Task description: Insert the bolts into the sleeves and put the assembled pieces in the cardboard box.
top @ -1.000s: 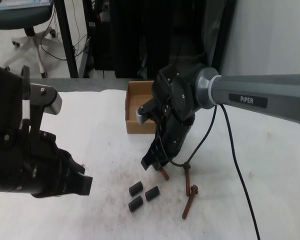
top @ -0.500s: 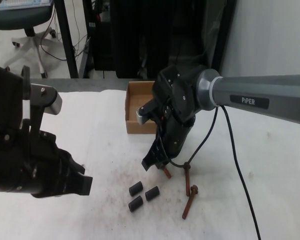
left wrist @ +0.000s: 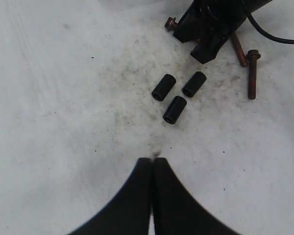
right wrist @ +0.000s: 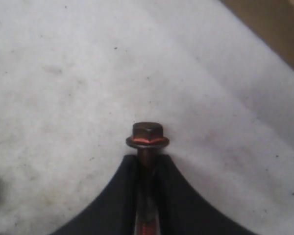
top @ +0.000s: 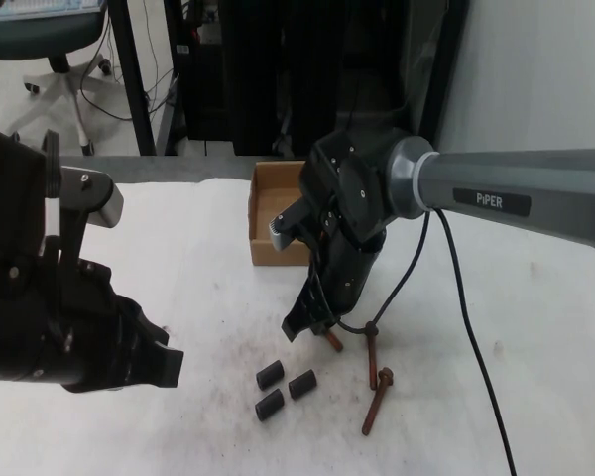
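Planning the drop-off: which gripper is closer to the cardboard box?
Right. The right gripper, shut on a bolt, is just in front of the cardboard box; the left gripper is farther off, left of the sleeves.

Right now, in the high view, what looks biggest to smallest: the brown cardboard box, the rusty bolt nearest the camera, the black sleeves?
1. Brown cardboard box, though farther off.
2. Rusty metal bolt nearest the camera.
3. Short black tubular sleeves; the three look alike, so unranked.
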Robot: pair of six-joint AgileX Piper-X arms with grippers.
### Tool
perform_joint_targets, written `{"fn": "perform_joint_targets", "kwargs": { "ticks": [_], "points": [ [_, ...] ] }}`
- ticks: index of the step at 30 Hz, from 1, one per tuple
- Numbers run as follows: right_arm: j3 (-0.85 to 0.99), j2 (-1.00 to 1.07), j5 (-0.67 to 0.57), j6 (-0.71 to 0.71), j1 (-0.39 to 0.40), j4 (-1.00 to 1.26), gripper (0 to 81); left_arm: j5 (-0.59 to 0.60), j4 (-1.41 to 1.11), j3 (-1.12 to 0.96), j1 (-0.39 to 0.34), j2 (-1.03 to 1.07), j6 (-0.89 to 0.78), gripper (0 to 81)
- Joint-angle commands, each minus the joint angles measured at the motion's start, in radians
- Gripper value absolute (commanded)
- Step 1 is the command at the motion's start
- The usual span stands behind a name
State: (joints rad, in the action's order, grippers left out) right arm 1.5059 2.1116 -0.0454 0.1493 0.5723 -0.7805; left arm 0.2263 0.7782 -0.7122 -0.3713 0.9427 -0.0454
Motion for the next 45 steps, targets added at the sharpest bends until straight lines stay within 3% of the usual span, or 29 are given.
{"fn": "perform_joint_targets", "kwargs": {
  "ticks": [1,14,26,31,35,39,45],
  "points": [
    [-0.025,0.046,0.045,0.000,-0.001,-0.106,0.8,-0.004,-0.005,-0.006,0.002,0.001,0.001,0.3],
    [-0.131,0.021,0.021,-0.097,0.003,-0.202,0.8,-0.004,-0.004,-0.006,0.002,0.001,0.001,0.3],
    [-0.208,-0.237,0.016,-0.118,0.004,0.041,0.8,-0.004,-0.014,-0.006,0.002,0.001,0.001,0.3],
    [-0.208,-0.407,-0.057,-0.135,0.004,0.144,0.8,0.000,-0.069,-0.006,0.002,-0.010,0.001,0.3],
    [-0.208,-0.515,-0.113,-0.149,0.004,0.210,0.8,0.031,-0.219,-0.006,0.002,-0.032,0.001,0.3],
    [-0.242,-0.601,-0.224,-0.203,0.003,0.284,0.8,0.165,-0.495,-0.006,0.002,-0.039,-0.017,0.3],
    [-0.457,-0.755,-0.376,-0.336,0.007,0.604,0.8,0.179,-0.926,-0.006,0.008,-0.036,-0.119,0.3]
  ]
}}
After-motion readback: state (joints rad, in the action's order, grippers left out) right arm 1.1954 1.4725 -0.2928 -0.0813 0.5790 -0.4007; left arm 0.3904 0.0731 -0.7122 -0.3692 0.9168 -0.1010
